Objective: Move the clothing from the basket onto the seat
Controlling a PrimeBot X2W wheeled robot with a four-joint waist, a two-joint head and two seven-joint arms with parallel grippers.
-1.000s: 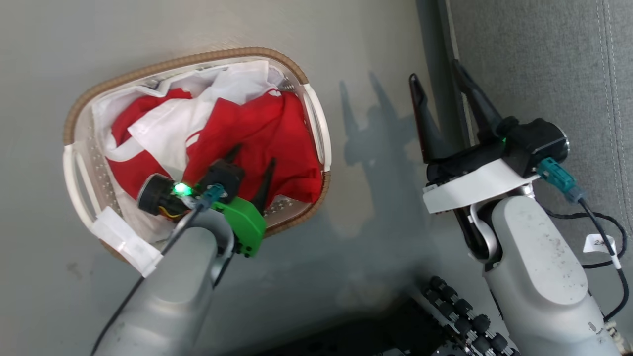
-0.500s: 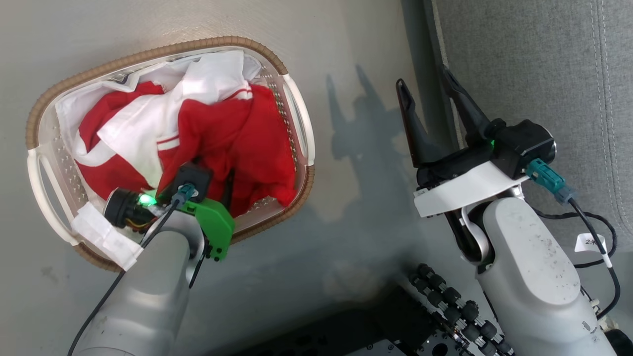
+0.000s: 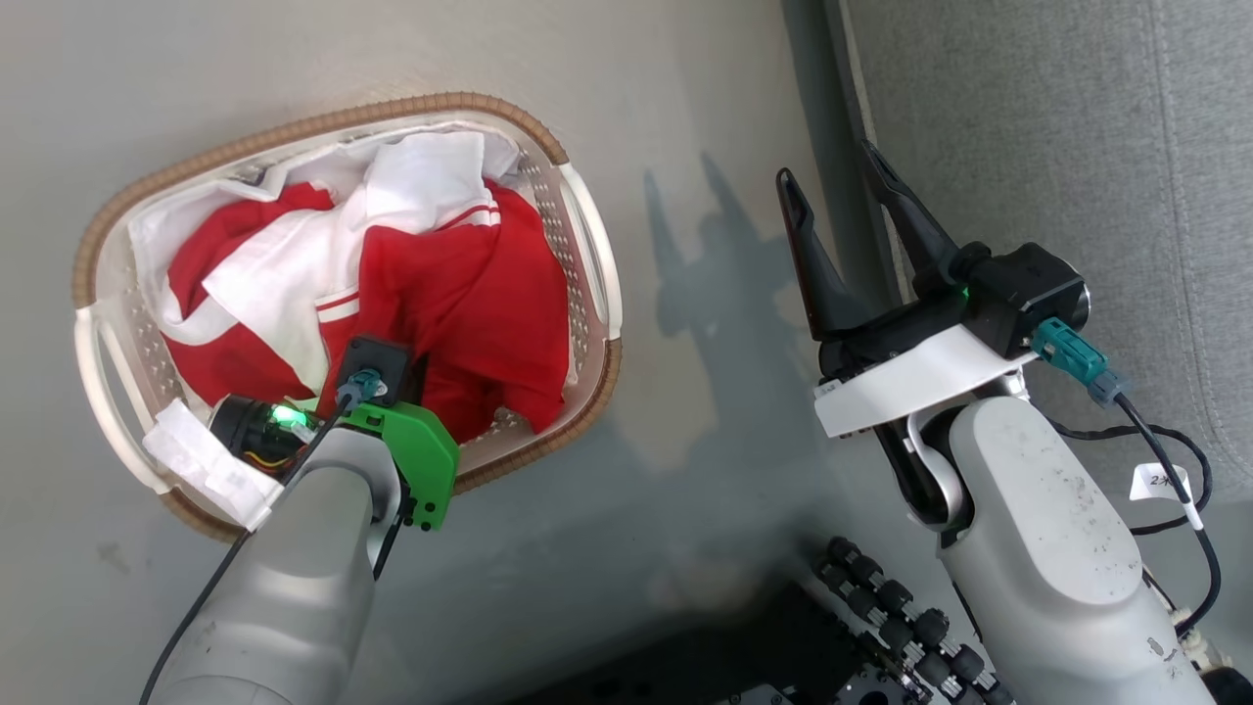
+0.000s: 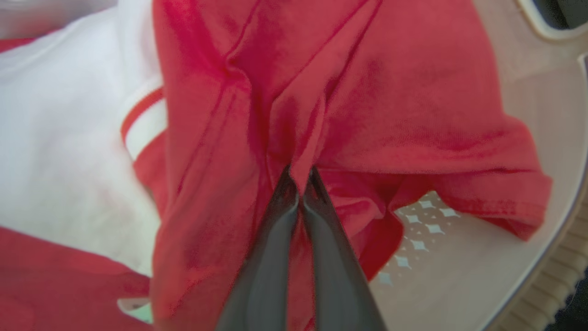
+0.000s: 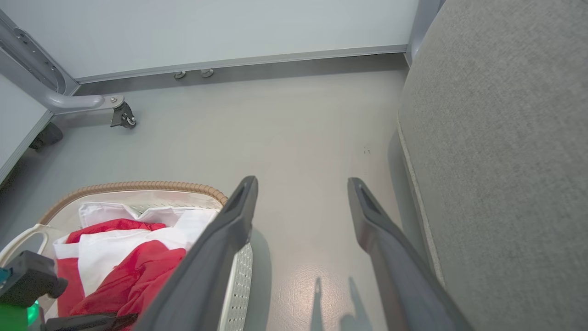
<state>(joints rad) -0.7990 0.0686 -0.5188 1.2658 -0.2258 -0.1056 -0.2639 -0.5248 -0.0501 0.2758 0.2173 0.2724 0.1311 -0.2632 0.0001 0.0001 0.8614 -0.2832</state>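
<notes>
Left gripper (image 4: 298, 177): newly clamped on a fold of the soft red-and-white fabric clothing (image 4: 367, 92), inside the cream perforated plastic basket (image 3: 294, 127), left of the grey upholstered seat (image 3: 1028, 147). You look ready to lift.

Left arm (image 3: 294, 568) jaws clamped, right arm (image 3: 1038, 548) jaws spread

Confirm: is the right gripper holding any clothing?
No, the right gripper stands open above the floor, nothing in it; the clothing lies in the basket.
</notes>
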